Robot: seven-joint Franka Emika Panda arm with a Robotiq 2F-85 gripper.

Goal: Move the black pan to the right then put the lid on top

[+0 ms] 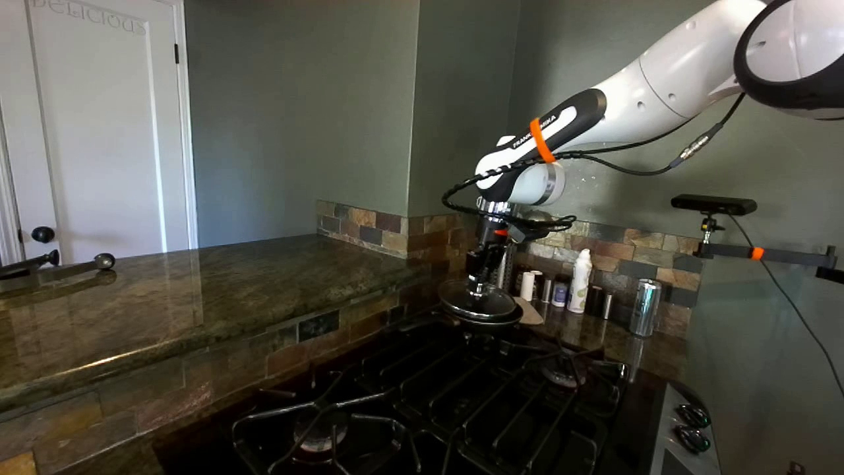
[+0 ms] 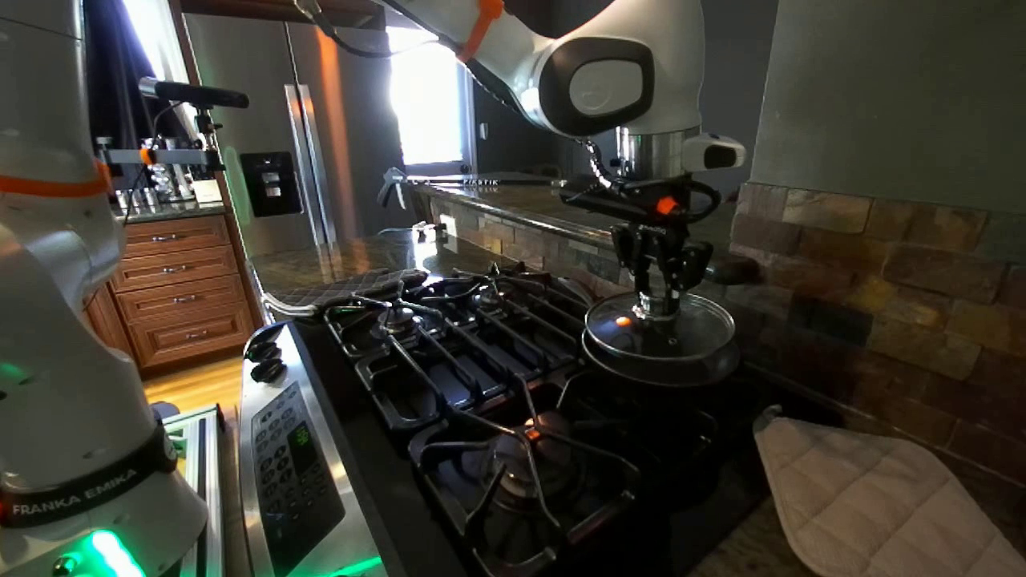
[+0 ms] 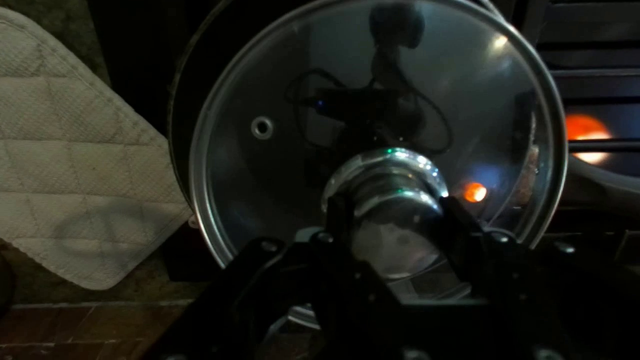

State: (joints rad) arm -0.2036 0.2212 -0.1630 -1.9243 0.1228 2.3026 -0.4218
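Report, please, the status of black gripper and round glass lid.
Gripper closed on shiny knob. Lid over round black pan; contact unclear. Cream quilted potholder beside pan.

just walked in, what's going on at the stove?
The Franka arm has its claw closed on the knob of the glass lid, holding the lid over the black pan on the stovetop. In the wrist view, the pan's rim shows past one side of the lid, so it may not be centred. Whether lid and pan touch, I can't tell. A pale quilted pad lies nearby.
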